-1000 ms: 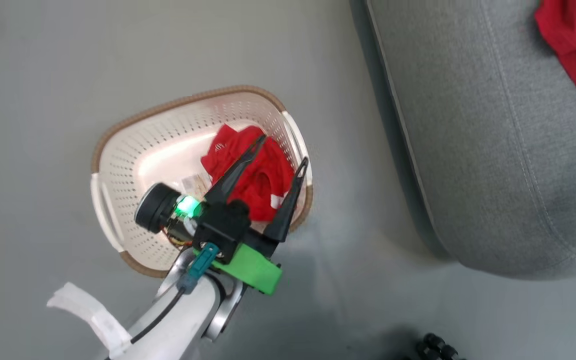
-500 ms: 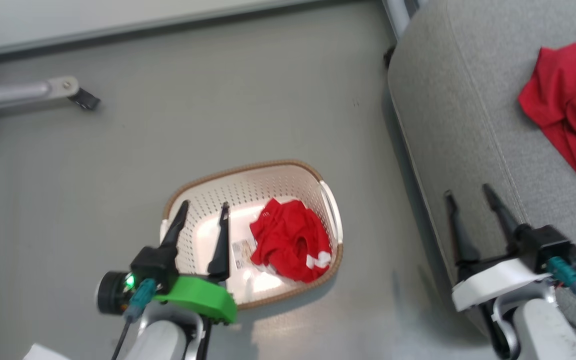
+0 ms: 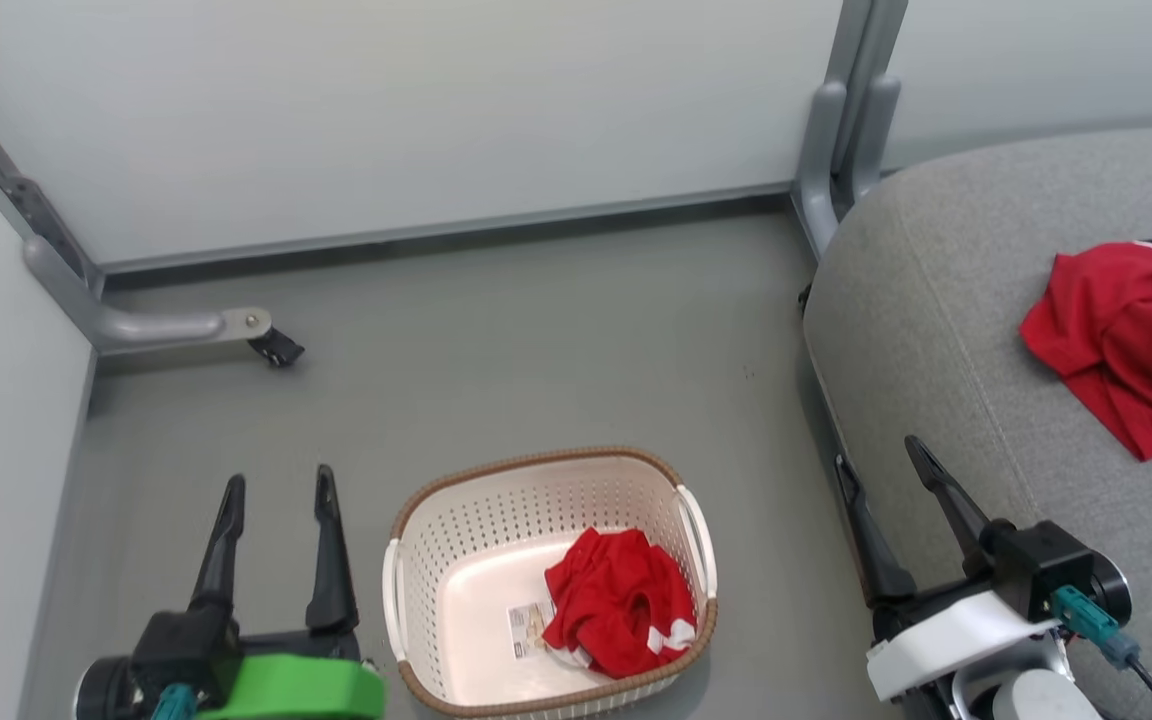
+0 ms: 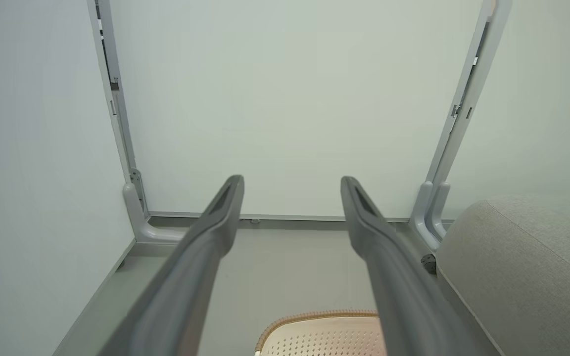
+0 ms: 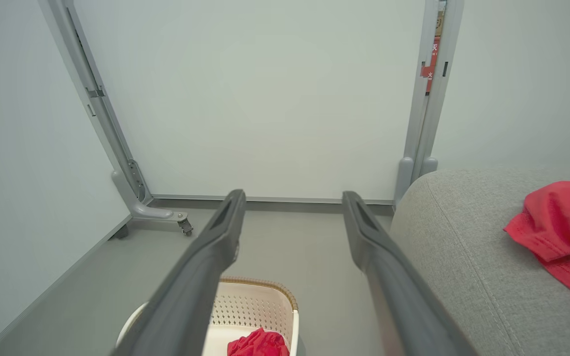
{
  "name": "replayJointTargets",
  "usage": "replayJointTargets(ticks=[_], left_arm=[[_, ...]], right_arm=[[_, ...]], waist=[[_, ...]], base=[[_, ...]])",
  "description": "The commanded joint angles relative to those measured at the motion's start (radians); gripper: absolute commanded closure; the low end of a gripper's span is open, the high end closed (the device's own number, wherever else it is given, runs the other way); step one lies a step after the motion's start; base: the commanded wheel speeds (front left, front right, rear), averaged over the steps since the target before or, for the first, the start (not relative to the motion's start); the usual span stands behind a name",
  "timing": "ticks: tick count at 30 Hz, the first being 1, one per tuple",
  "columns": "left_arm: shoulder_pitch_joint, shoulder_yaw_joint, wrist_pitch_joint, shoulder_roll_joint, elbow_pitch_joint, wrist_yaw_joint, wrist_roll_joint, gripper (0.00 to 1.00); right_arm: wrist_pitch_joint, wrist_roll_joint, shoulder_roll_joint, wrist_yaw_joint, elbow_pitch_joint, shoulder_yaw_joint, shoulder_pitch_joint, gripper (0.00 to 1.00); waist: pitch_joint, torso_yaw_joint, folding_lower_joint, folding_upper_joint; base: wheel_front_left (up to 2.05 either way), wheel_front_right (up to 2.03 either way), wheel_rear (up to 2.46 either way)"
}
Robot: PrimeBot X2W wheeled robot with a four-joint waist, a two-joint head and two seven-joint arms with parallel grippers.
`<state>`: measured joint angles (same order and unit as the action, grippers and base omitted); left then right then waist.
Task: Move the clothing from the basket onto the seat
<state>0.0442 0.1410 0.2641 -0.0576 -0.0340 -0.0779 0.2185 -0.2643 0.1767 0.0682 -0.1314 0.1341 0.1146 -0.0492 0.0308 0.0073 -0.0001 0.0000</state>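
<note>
The laundry basket (image 3: 536, 457) stands on the floor (image 3: 536, 330), and the sofa seat (image 3: 936, 330) is to its right, apart from it. One garment (image 3: 616, 600) lies inside the basket against its right wall, and a paper label (image 3: 528, 625) lies on the basket bottom just left of this garment. A second garment (image 3: 1106, 335) lies on the seat, toward its right side, well apart from the basket. The left pincer (image 3: 279, 478) is over the floor just left of the basket; the right pincer (image 3: 876, 452) is between basket and seat, at the seat's left edge. Behind everything stands a wall panel (image 3: 436, 120), with a frame foot (image 3: 186, 325) at the far left and a post (image 3: 846, 110) beside the seat's far corner.
</note>
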Motion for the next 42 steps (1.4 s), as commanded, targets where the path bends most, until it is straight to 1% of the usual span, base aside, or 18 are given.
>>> replayJointTargets(ticks=[1,3,6,10,17,24,34,42], left_arm=[[0.039,-0.013,0.0,0.002,0.025,0.018,-0.009,0.0],[0.071,-0.022,0.0,0.006,0.049,0.045,-0.016,0.0],[0.112,-0.027,0.0,0.006,0.055,0.057,-0.014,0.0],[0.134,-0.016,0.0,0.006,0.043,0.056,-0.03,0.0],[0.123,-0.011,0.0,0.006,0.032,0.043,-0.045,0.0],[0.125,-0.021,0.0,0.007,0.02,0.044,-0.058,0.0],[0.138,0.001,0.0,0.007,0.015,0.047,-0.079,0.0],[0.142,0.008,0.0,0.007,0.009,0.056,-0.087,0.0]], right_arm=[[0.0,-0.001,-0.003,0.001,-0.008,-0.005,0.03,0.0],[0.0,-0.008,-0.005,0.001,-0.015,-0.006,0.046,0.0],[0.0,-0.016,-0.009,0.001,-0.009,-0.007,0.071,0.0],[0.0,-0.022,-0.012,0.001,0.003,0.001,0.089,0.0],[0.0,-0.017,-0.016,0.001,0.012,-0.001,0.083,0.0],[0.0,-0.017,-0.016,0.001,0.018,-0.005,0.081,0.0],[0.0,-0.003,-0.017,0.001,0.021,0.018,0.084,0.0],[0.0,-0.013,-0.017,0.001,0.015,0.022,0.073,0.0]], waist=[[-0.043,0.007,0.0001,0.0],[-0.05,0.002,0.0001,0.0],[-0.056,-0.005,0.0001,0.0],[-0.06,-0.01,0.0001,0.0],[-0.055,-0.013,0.0001,0.0],[-0.057,-0.014,0.0001,0.0],[-0.055,-0.022,0.0001,0.0],[-0.014,-0.031,0.0001,0.0]], base=[[0.0,0.0,0.0],[0.0,0.0,0.0],[0.0,0.0,0.0],[0.0,0.0,0.0],[0.0,0.0,0.0],[0.0,0.0,0.0],[0.0,0.0,0.0],[0.0,0.0,0.0]])
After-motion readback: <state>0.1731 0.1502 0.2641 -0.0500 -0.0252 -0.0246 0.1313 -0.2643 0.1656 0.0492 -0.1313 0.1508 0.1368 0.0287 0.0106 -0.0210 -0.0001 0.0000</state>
